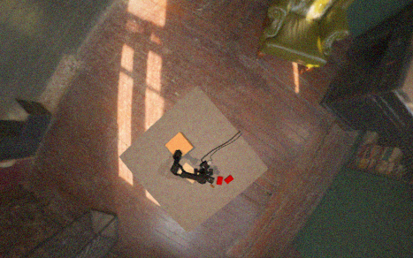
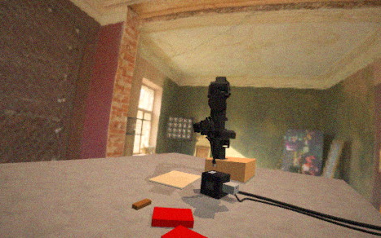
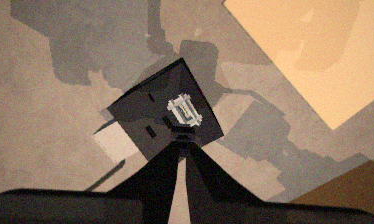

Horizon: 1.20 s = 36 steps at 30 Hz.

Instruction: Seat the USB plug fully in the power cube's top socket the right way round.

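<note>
The black power cube (image 2: 214, 184) (image 3: 148, 112) stands on the grey table (image 2: 60, 191) (image 1: 216, 115). My gripper (image 2: 214, 161) (image 3: 182, 148) (image 1: 205, 170) points straight down over the cube and is shut on the USB plug (image 3: 184, 111). The plug's silver end faces down and hangs a little above the cube's top face, clear of it as seen in the exterior view. Dark slots show on the cube's top beside the plug. From above, my arm hides most of the cube.
A grey side plug (image 2: 231, 187) (image 3: 113, 142) with black cables (image 2: 309, 214) (image 1: 222, 146) leaves the cube. An orange box (image 2: 233, 168) (image 1: 179, 143) stands behind it, a tan sheet (image 2: 174, 178) (image 3: 308, 50) beside it. Two red blocks (image 2: 172, 217) (image 1: 224, 179) and a small brown block (image 2: 141, 203) lie in front.
</note>
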Tool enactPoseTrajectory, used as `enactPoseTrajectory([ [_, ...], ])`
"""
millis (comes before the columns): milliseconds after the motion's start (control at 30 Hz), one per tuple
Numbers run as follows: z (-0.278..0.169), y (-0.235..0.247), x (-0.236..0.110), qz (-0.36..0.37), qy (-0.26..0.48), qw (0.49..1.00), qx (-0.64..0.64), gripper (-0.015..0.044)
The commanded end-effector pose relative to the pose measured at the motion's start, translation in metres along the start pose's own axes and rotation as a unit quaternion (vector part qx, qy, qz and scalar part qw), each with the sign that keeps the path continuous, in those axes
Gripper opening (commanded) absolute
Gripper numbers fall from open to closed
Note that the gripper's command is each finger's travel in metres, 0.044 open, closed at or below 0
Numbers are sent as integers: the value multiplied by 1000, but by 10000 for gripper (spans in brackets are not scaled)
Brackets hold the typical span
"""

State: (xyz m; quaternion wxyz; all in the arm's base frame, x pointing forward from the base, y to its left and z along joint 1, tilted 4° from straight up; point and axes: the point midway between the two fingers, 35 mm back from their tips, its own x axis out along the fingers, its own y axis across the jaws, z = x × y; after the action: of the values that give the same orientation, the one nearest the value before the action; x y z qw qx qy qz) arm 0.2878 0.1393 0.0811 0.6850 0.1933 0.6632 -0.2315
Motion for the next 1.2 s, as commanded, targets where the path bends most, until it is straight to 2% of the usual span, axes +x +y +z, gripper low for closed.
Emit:
enactPoseTrajectory([
  [0, 0, 0, 0, -1, 0, 999, 41, 0],
  [567, 0, 0, 0, -1, 0, 965, 260, 0],
  [1167, 0, 0, 0, -1, 0, 879, 477, 0],
])
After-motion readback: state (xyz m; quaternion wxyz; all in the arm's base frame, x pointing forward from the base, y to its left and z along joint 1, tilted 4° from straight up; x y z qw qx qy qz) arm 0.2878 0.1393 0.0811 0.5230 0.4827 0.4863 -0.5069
